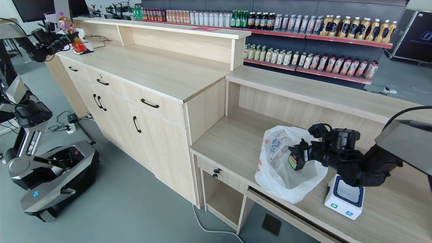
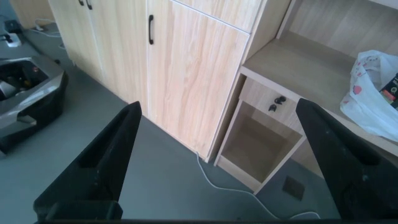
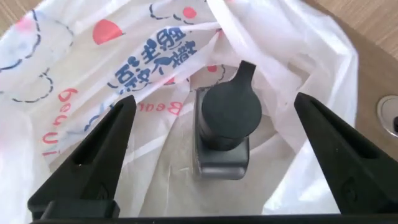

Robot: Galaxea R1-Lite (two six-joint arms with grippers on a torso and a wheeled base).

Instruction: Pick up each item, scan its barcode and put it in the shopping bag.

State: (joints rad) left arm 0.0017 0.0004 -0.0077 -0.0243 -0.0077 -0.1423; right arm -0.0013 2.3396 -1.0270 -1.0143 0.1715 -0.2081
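The item [image 3: 224,134], a small dark bottle with a black pump top with a spout, is inside the mouth of the shopping bag [image 1: 270,158], top end facing the wrist camera. In the head view it shows a green and red label. The right gripper [image 3: 216,106] hangs over the bag opening with its 2 fingers [image 3: 93,162] spread wide. The bottle sits between them with a clear gap on each side, so nothing is clamped. The white printed plastic rises around the bottle on all sides, and I cannot tell whether the bottle rests on the bag's floor.

The bag stands on the low desk [image 1: 236,141]. At 4 o'clock from it, close by, is the scanner [image 1: 344,200], a white box with a blue-framed top that is partly overhung by the right arm. At 9 o'clock a small dark lock [image 1: 216,172] sits on the desk's drawer front. At 10 o'clock stands the tall counter [image 1: 152,67] with black-handled drawers and doors. At 12 o'clock, behind the desk, 2 red-edged shelves [image 1: 337,37] carry rows of bottles.

The left gripper [image 2: 217,107] is well apart from the bag, above the grey floor in front of the cabinet doors. Its 2 fingers [image 2: 99,168] are spread wide with nothing between them.
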